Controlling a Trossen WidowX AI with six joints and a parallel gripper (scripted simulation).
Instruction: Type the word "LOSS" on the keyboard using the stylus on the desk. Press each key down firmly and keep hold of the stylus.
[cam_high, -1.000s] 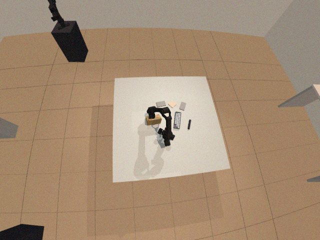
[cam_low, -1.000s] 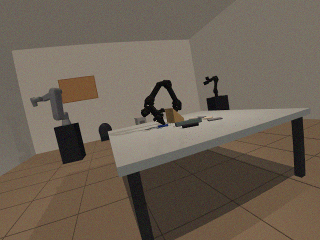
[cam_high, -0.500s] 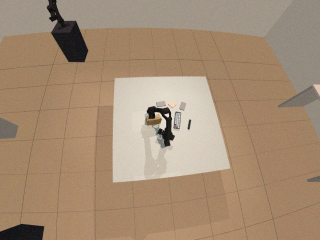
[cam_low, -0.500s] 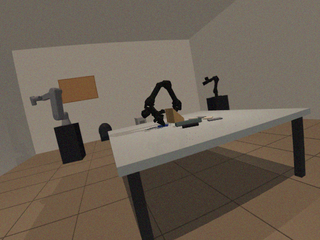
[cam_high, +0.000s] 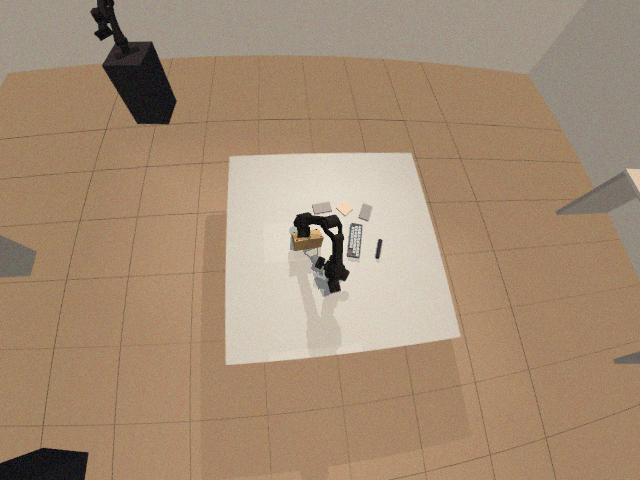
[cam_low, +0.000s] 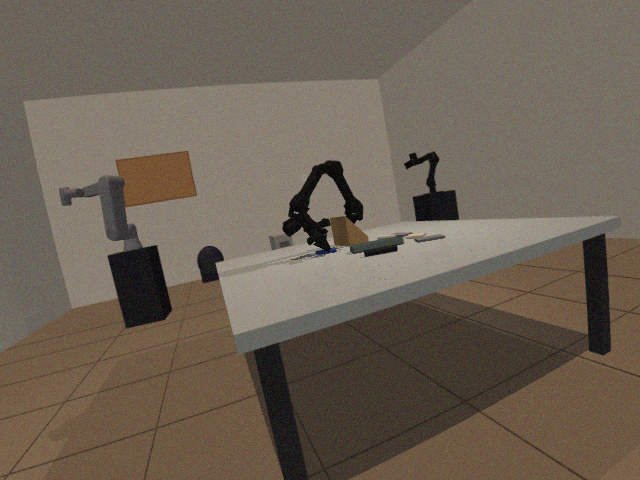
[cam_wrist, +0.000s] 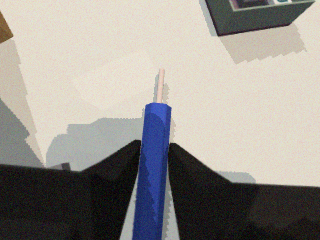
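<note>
Stylus (cam_low: 325, 251) (cam_wrist: 156, 150), blue with a thin pale tip, is between the jaws, low at the desk (cam_high: 279, 186) (cam_low: 465, 258) (cam_wrist: 100, 65). Jaws are pinching it, one black finger against each side of the blue barrel. Tip sticks out ahead of the fingers, pointing up the wrist view. Can't tell if the stylus touches the desk. Top view: stylus not made out, arm (cam_high: 337, 248) (cam_low: 330, 167) bends over that area.

Keyboard (cam_high: 355, 240) (cam_low: 377, 244) (cam_wrist: 260, 22) lies on the desk, apart from the stylus; only a corner of it shows in the wrist view. Black bar (cam_high: 378, 249) (cam_low: 381, 251) near the keyboard, on the side away from the arm. Tan block (cam_high: 308, 242) (cam_low: 347, 232) (cam_wrist: 4, 30) stands by the arm's base. Two flat grey pieces and a peach square (cam_high: 344, 208) lie near the keyboard's far end in the top view.
</note>
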